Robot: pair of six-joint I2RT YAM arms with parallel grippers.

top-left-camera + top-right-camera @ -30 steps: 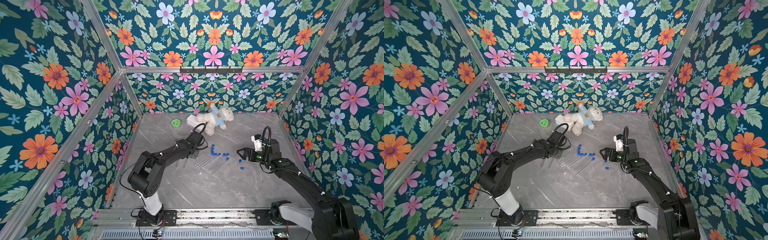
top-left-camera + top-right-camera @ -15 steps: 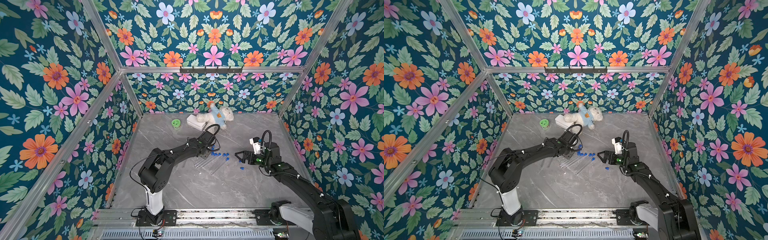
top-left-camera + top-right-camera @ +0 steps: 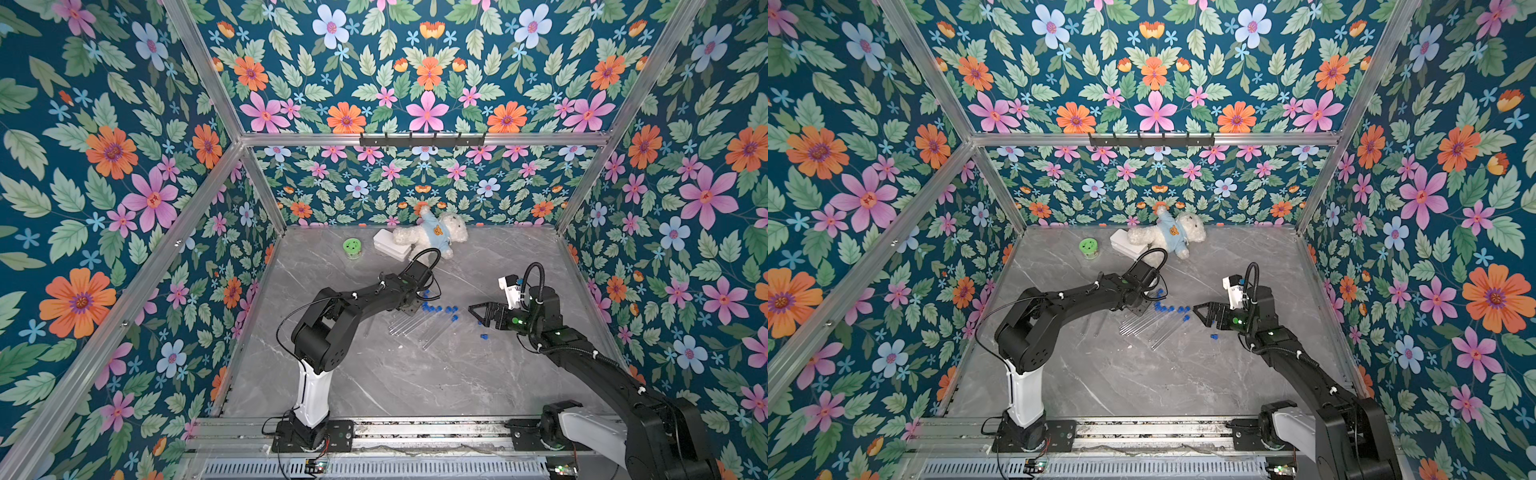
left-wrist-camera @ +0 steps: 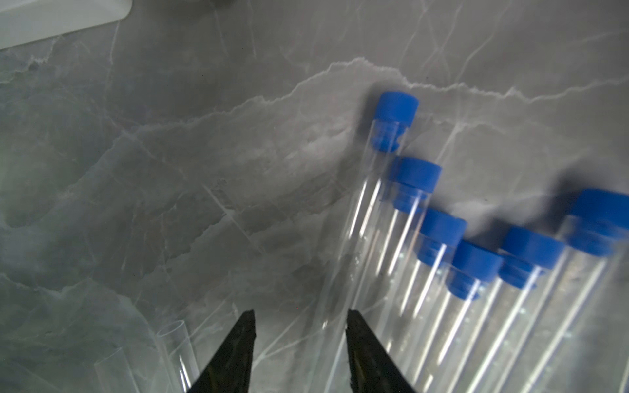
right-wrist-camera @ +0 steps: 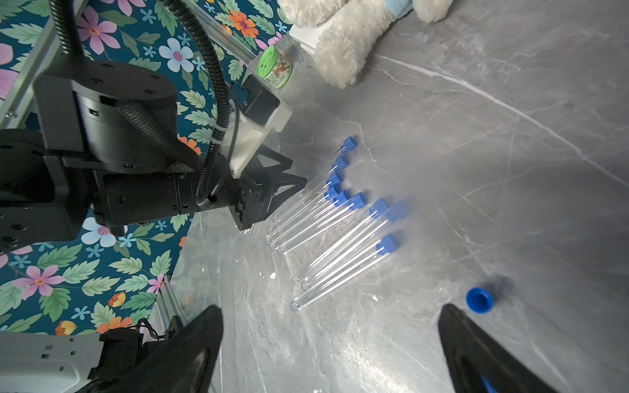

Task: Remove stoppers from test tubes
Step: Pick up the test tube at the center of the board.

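The left claw (image 4: 299, 316) is partly released: its two black fingers stand apart, low over the marble table (image 3: 415, 382). One clear tube runs between the fingers, closer to one of them, and they do not press it. This tube belongs to a bunch of six test tubes (image 5: 316, 217) that lie flat, side by side. Each of them has its blue plug in; these stoppers (image 4: 398, 105) sit at the far ends from the claw.

Taking the back wall as 12 o'clock in both top views, the plugged ends point to about 2 o'clock and the round ends to 8 o'clock. Three more plugged tubes (image 5: 343, 253) lie just beside the bunch at 4 o'clock, in the same direction. Two open tubes (image 4: 173, 337) lie near the claw on its other side.

At 3 o'clock from the bunch, the right claw (image 5: 330, 308) is fully released, fingers wide, with nothing between them. Two loose stoppers (image 3: 484, 336) lie on the marble just by it.

A teddy bear (image 3: 432, 235) lies at 12 o'clock from the left claw, with a white box (image 3: 390, 247) touching it and a green-lidded jar (image 3: 352, 246) at 11 o'clock
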